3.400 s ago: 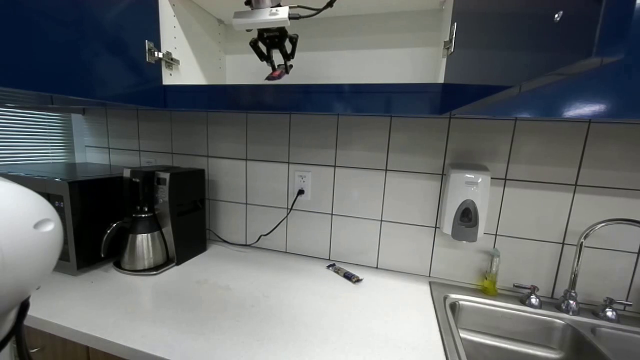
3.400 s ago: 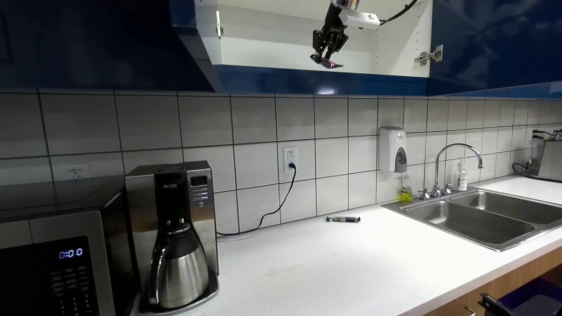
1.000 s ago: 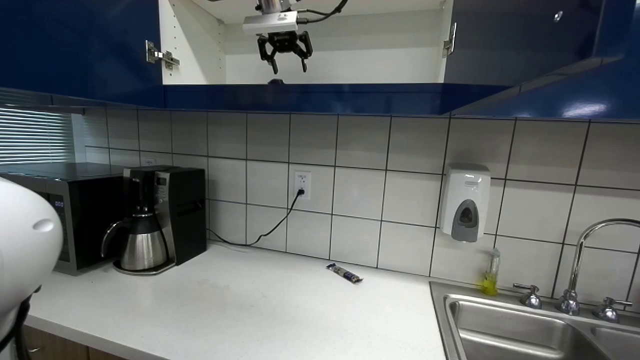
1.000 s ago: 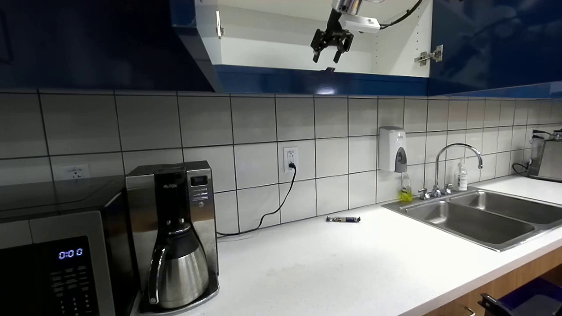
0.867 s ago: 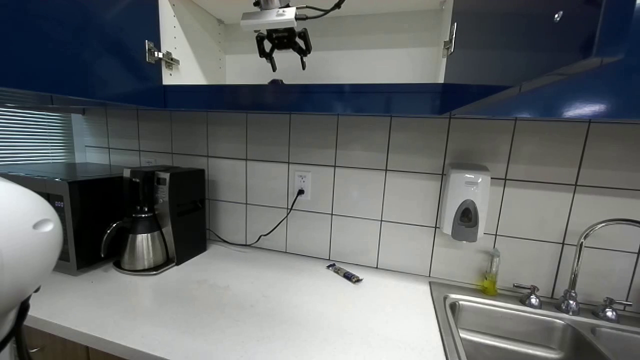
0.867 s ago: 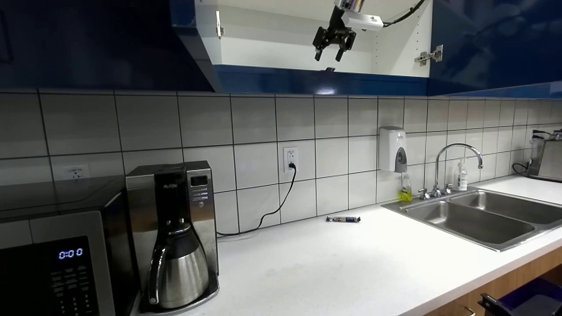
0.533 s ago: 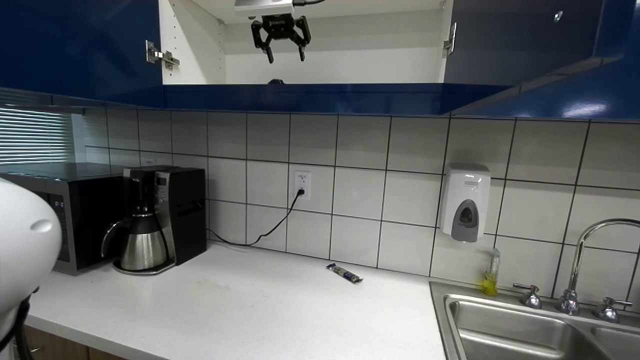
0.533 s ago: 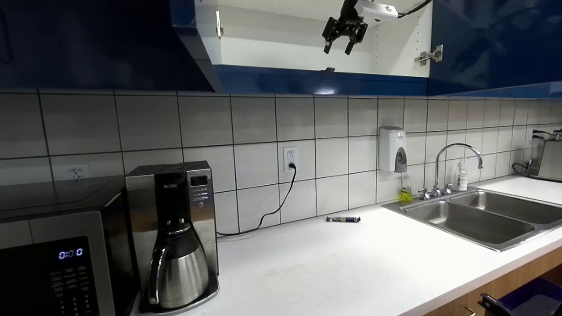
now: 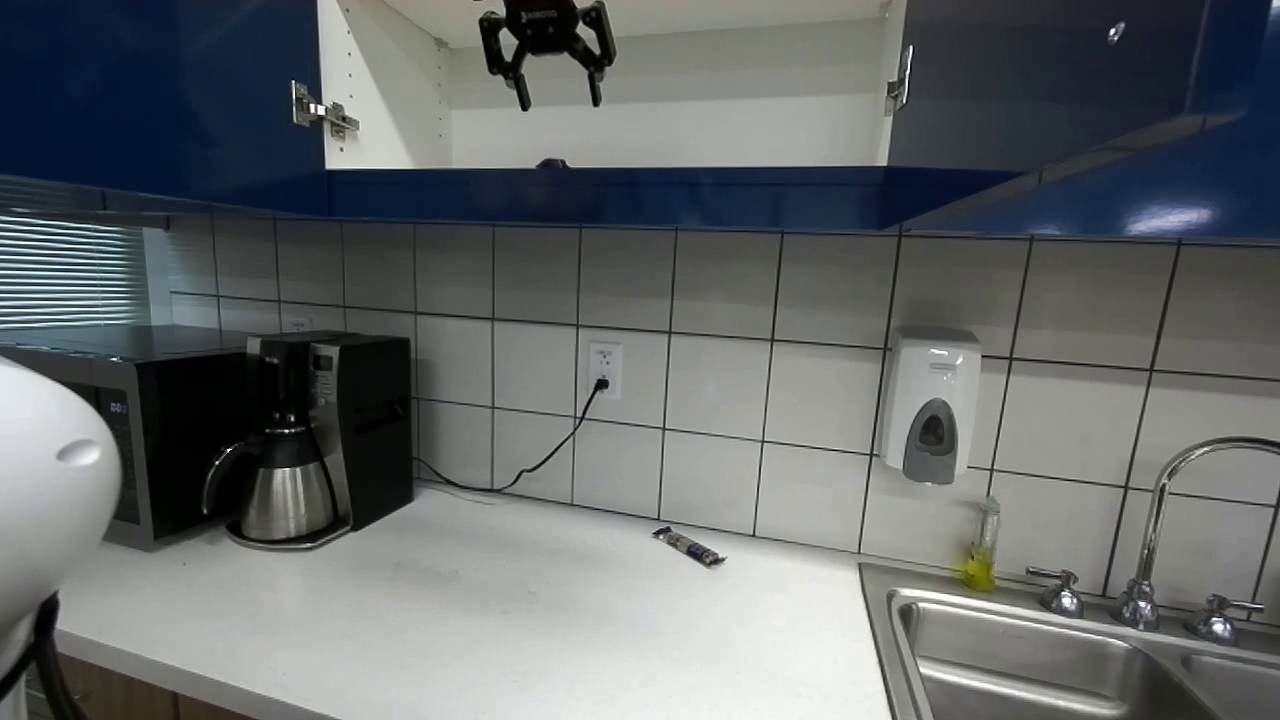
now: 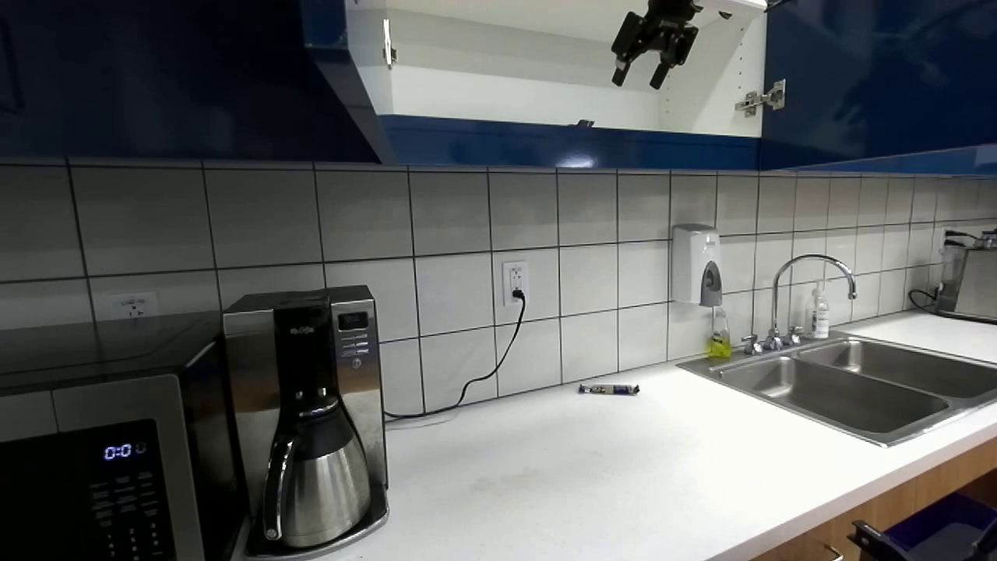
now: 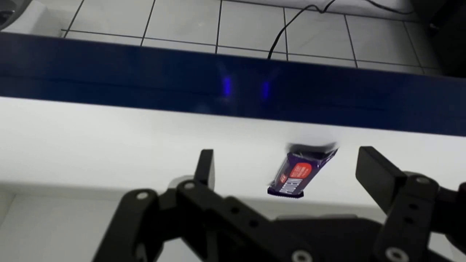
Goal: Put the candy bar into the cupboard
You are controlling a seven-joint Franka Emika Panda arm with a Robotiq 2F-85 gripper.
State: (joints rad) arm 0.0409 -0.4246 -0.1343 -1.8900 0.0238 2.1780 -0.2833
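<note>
The cupboard [image 9: 720, 130] hangs open above the counter, with a white interior and dark blue fronts. On its white floor lies the candy bar [image 11: 296, 174], a dark purple wrapper with a red patch, close behind the blue front edge in the wrist view. Only a small dark bump of the candy bar [image 9: 551, 162] shows over that edge in both exterior views. My gripper [image 9: 560, 103] is above the bar, fingers spread wide and touching nothing. In another exterior view the gripper [image 10: 639, 82] appears up and to the right of the bar.
A small dark grey-black bar [image 9: 688, 547] lies on the white counter [image 9: 520, 620]. A coffee maker [image 10: 311, 413] and microwave [image 10: 93, 436] stand at one end, a steel sink [image 10: 849, 382] at the other. Open blue doors [image 10: 880, 78] flank the cupboard.
Over three seconds ago the gripper held the bar just above the cupboard's front edge. The fingers have since opened, the bar lies inside, and the gripper has risen away from it.
</note>
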